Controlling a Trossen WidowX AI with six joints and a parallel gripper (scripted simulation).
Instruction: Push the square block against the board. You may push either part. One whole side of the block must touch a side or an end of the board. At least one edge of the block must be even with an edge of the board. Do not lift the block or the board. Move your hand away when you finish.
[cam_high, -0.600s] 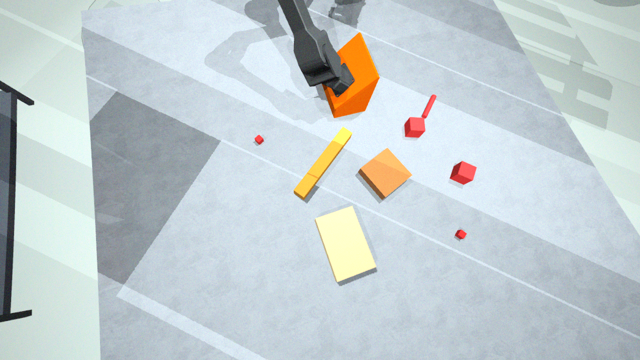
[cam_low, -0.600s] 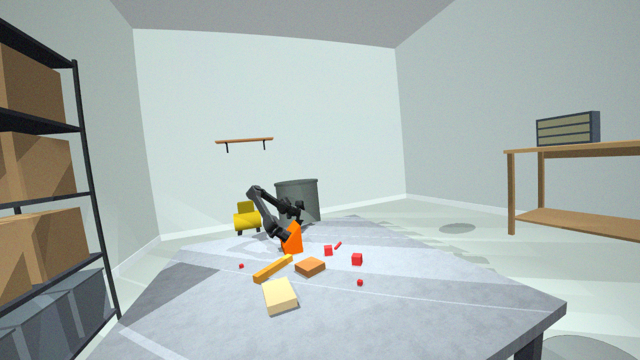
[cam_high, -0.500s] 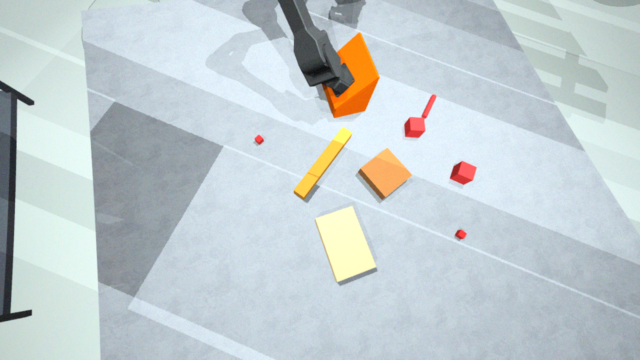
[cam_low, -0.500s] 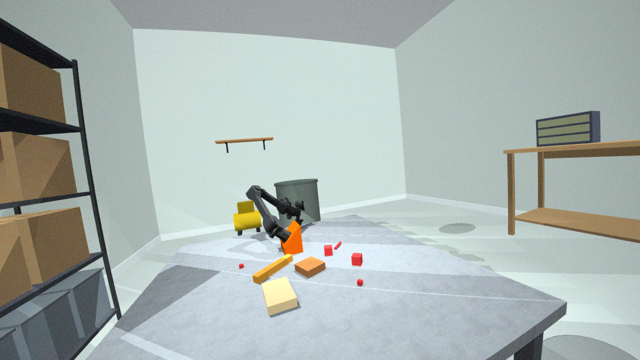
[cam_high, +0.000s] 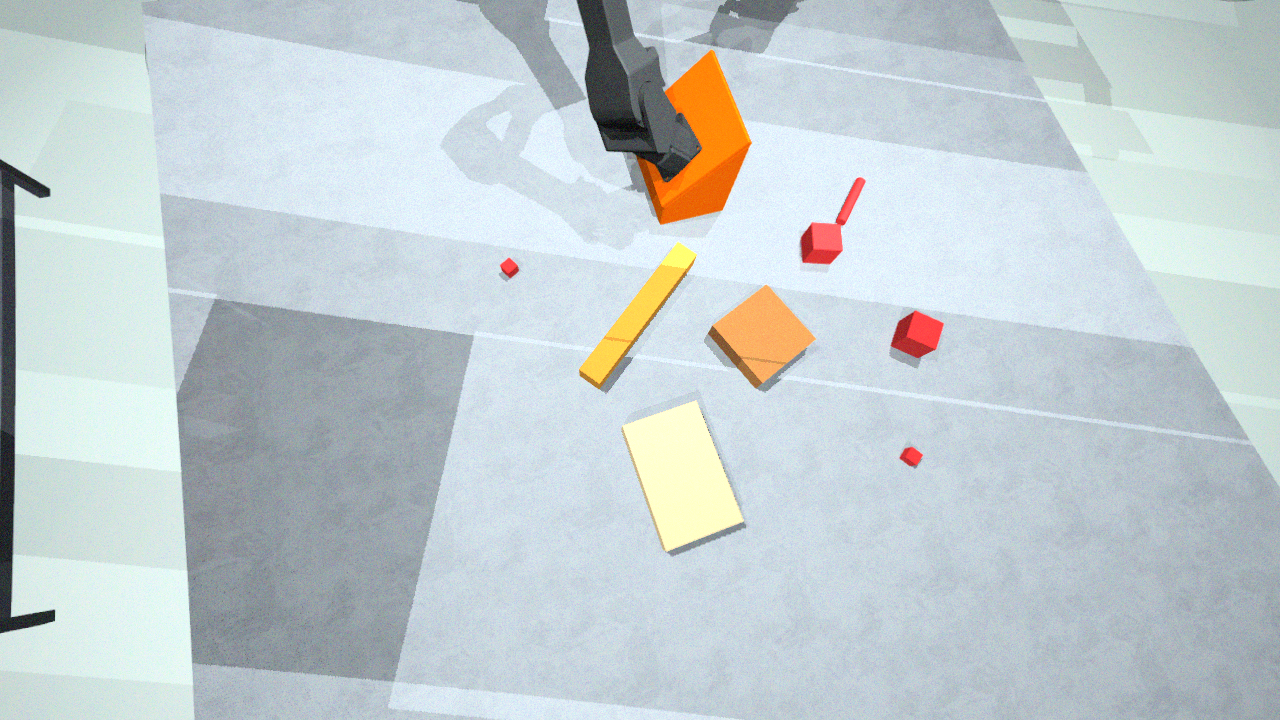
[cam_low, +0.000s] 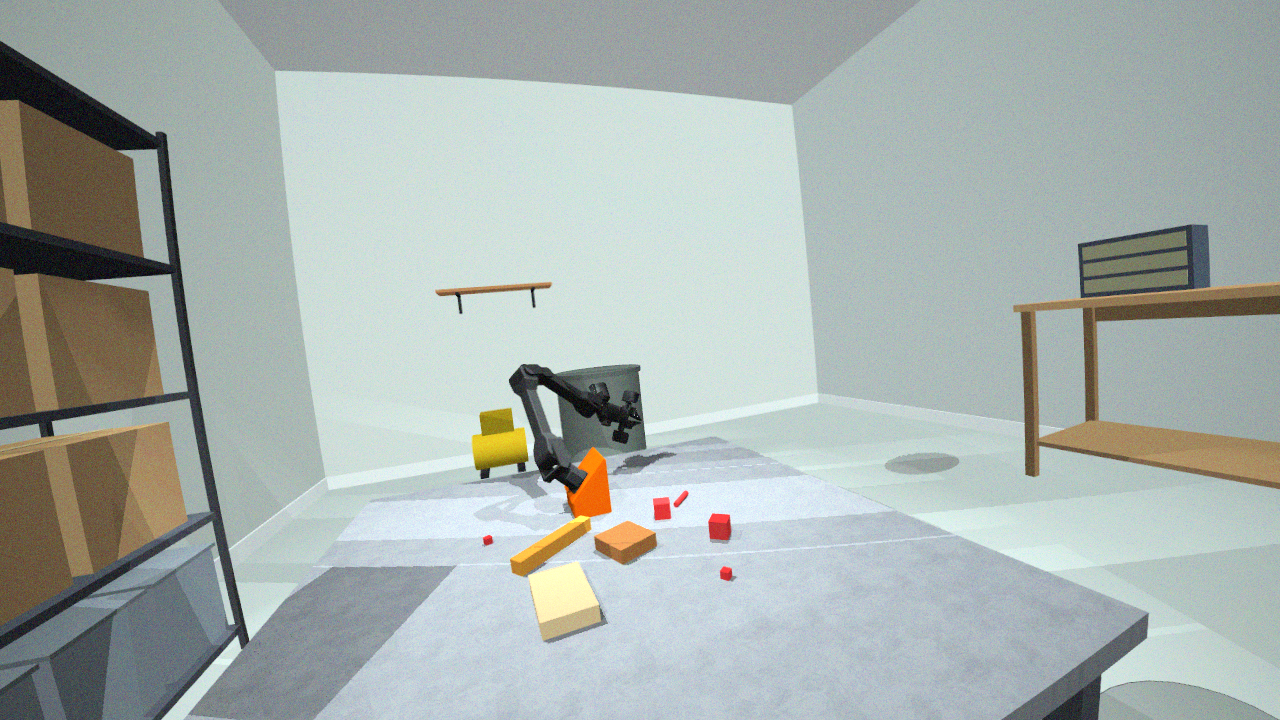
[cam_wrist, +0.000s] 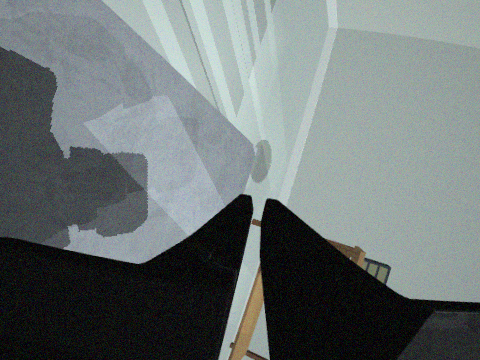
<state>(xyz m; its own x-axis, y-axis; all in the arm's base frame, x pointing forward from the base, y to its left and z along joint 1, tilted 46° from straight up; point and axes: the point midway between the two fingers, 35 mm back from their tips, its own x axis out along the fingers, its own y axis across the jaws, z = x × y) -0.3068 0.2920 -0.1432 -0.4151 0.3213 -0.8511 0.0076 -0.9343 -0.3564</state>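
The gripper (cam_low: 636, 417) (cam_wrist: 256, 208) is raised above the table (cam_high: 537, 573) (cam_low: 760, 626) (cam_wrist: 165, 125), its fingers pressed nearly together on nothing. Below it and well apart lies the brown square block (cam_high: 763, 334) (cam_low: 625, 540), between the yellow bar (cam_high: 638, 315) (cam_low: 551, 545) and a red cube (cam_high: 918, 334) (cam_low: 719, 526), touching neither.

Pale grey-green walls (cam_low: 546, 197) (cam_wrist: 400, 140) meet a darker grey ceiling (cam_low: 554, 40). A black metal shelf rack (cam_low: 181, 335) holding brown cardboard boxes (cam_low: 89, 344) faces a tan wooden worktable (cam_low: 1031, 394) (cam_wrist: 252, 305) across the room; light bands stripe the pale floor (cam_low: 1011, 537) (cam_wrist: 220, 60).
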